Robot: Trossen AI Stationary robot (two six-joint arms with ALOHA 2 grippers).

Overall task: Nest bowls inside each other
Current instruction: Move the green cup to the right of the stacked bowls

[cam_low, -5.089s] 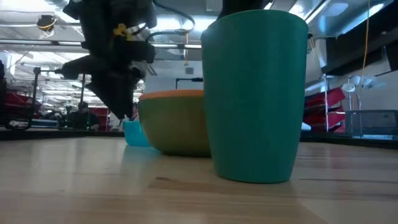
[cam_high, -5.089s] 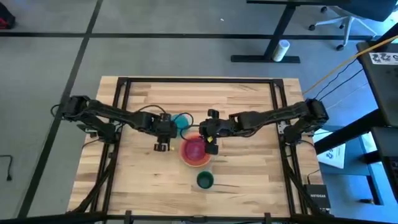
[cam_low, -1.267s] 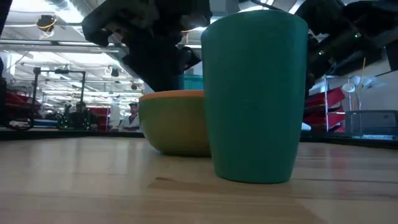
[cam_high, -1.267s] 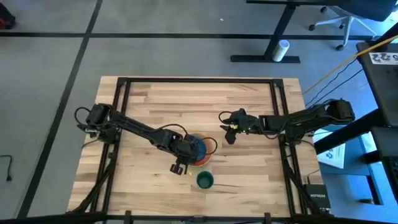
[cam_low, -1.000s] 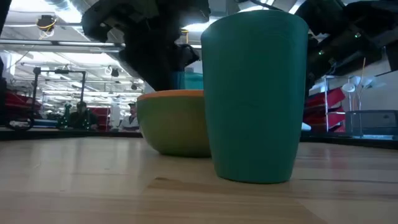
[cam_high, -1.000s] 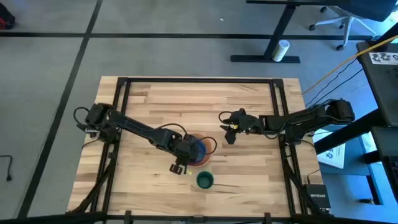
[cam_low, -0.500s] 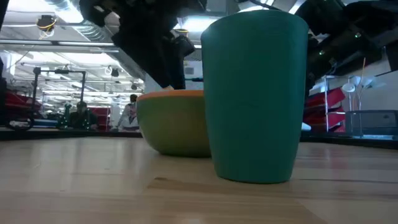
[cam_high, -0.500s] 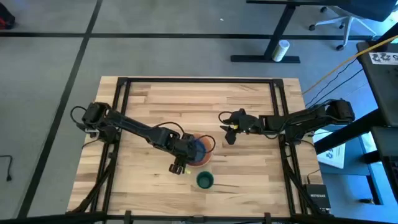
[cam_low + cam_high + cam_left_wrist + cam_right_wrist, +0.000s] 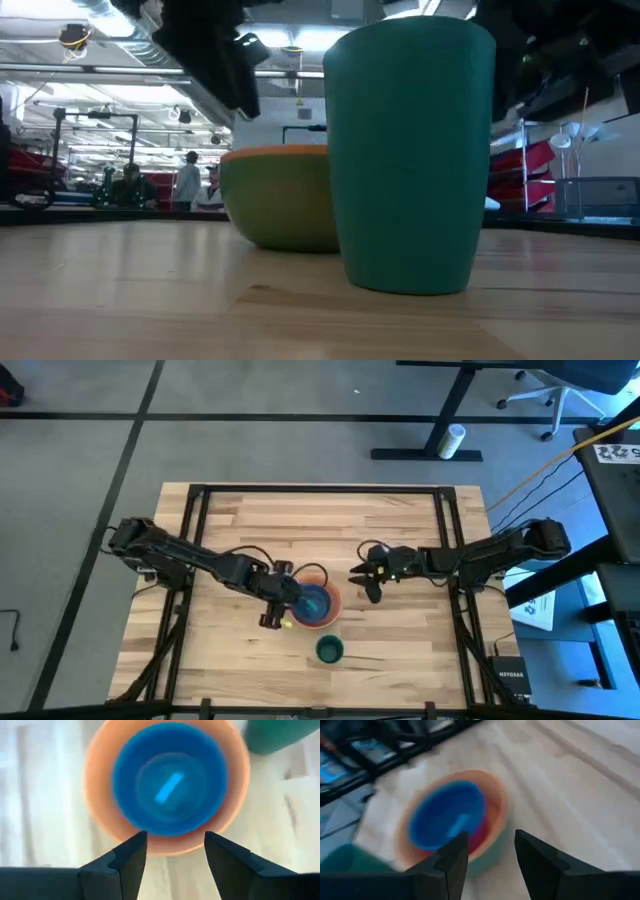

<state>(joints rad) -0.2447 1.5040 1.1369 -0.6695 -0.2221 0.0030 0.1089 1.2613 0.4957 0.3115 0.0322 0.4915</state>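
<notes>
A stack of bowls [image 9: 315, 603] stands on the table's middle. In the low view its outer green bowl [image 9: 280, 205] rests on its base, with an orange rim above it. The blue bowl [image 9: 170, 777] sits innermost, inside the orange bowl [image 9: 100, 795]; a red-pink wall [image 9: 480, 834] shows between them. The tall dark teal cup [image 9: 330, 650] stands upright near the front edge. My left gripper [image 9: 175, 837] is open just left of the stack and above it, touching nothing. My right gripper [image 9: 490, 840] is open to the stack's right [image 9: 360, 578].
The black frame rails [image 9: 190, 540] run along the table's left, right and far sides. Bare wood lies on the far half and at the near left. People stand in the room behind the table in the low view [image 9: 185, 180].
The blue bowl has sunk below the orange rim and rests in the stack. My left gripper has drawn back from above the stack toward the table's left edge and risen. My right gripper has shifted a little toward the stack.
</notes>
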